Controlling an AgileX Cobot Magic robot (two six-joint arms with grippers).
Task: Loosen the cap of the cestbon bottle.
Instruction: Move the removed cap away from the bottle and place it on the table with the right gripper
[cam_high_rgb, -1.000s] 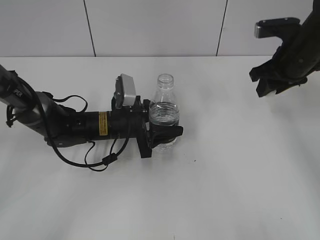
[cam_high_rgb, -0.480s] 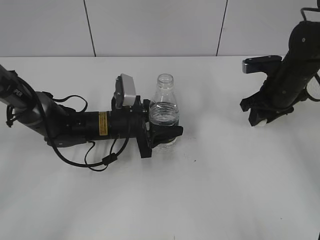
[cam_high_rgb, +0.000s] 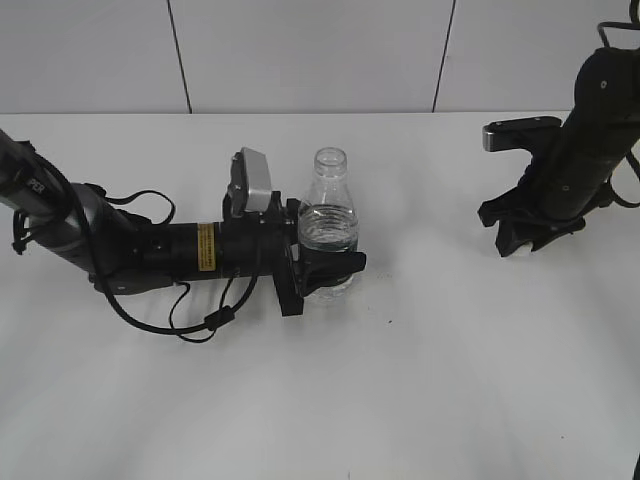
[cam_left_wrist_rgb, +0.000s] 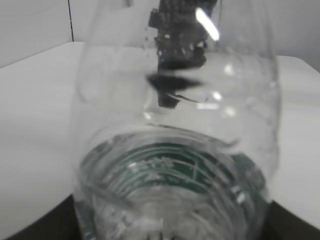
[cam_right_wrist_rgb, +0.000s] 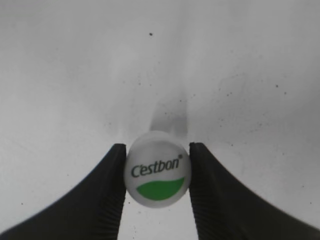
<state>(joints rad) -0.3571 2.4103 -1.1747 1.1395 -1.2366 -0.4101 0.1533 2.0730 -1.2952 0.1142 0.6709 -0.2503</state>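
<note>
The clear cestbon bottle (cam_high_rgb: 327, 215) stands upright in the middle of the white table with its neck open and no cap on it. My left gripper (cam_high_rgb: 330, 265) is shut around its lower body. The left wrist view shows the bottle (cam_left_wrist_rgb: 175, 165) close up with a greenish tint in its lower part. My right gripper (cam_high_rgb: 520, 245) is low over the table at the far right. In the right wrist view it (cam_right_wrist_rgb: 157, 172) is shut on the white cap (cam_right_wrist_rgb: 157, 170) with the green patch and "Cestbon" lettering, just above the table.
The white table (cam_high_rgb: 430, 380) stretches out on all sides. A white tiled wall (cam_high_rgb: 300, 50) runs along the back. The left arm (cam_high_rgb: 120, 245) with its cables lies across the left of the table.
My right arm has come down from high at the upper right to just above the table at the right. The left gripper and bottle have not moved.
</note>
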